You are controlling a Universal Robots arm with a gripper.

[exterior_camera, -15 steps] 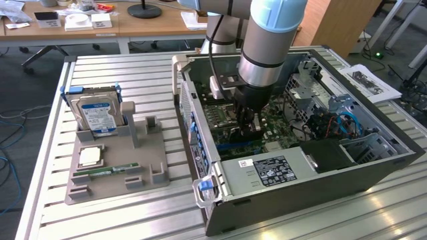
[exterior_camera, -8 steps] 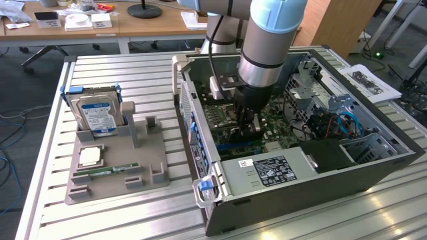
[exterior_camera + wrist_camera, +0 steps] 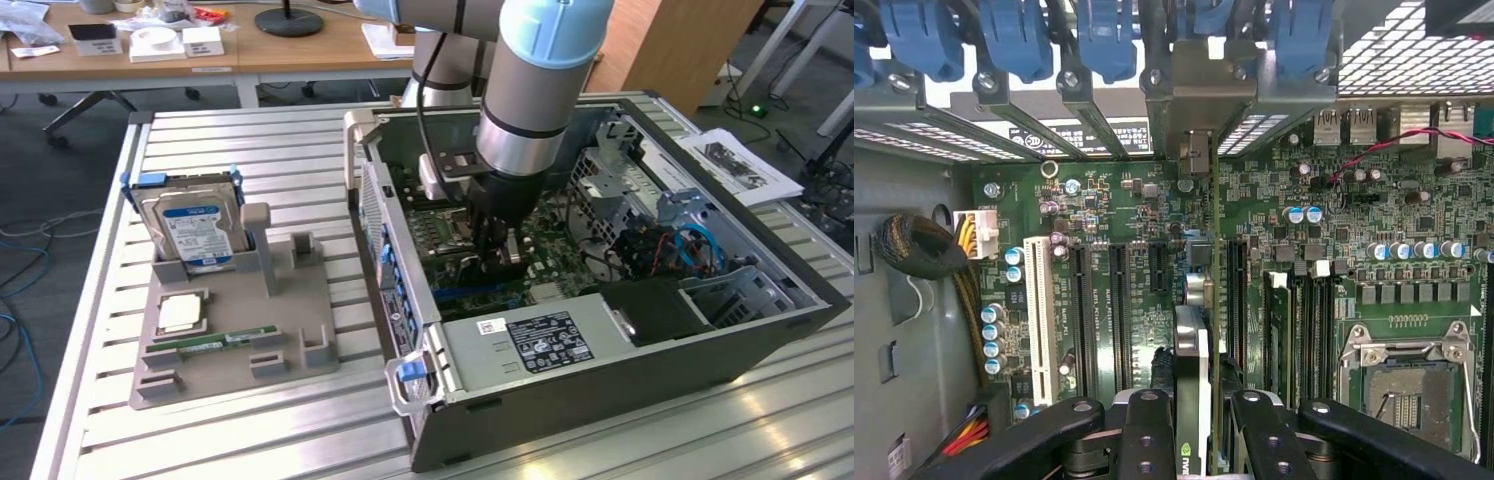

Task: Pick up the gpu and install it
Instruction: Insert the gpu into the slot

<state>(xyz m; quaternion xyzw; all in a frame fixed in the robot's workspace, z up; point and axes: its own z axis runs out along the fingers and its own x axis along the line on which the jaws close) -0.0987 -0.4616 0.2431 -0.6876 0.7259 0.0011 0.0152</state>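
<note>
My gripper [image 3: 501, 258] is down inside the open computer case [image 3: 747, 345], over the green motherboard [image 3: 534, 250]. In the wrist view the gripper [image 3: 1194, 445] is shut on the gpu [image 3: 1192, 345], a thin card seen edge-on between the two black fingers [image 3: 1144, 430]. The card stands upright along a black expansion slot, and its pale metal bracket [image 3: 1194, 150] reaches the rear slot openings of the case. How deep the card's lower edge sits in the slot is hidden.
A grey fixture tray [image 3: 287, 330] on the exterior view's left holds a silver hard drive [image 3: 198, 232], a square chip [image 3: 180, 313] and a green memory stick [image 3: 214, 340]. Blue retention clips [image 3: 1014, 40], the bare processor socket [image 3: 1404, 390] and cable bundles [image 3: 924, 245] surround the slot.
</note>
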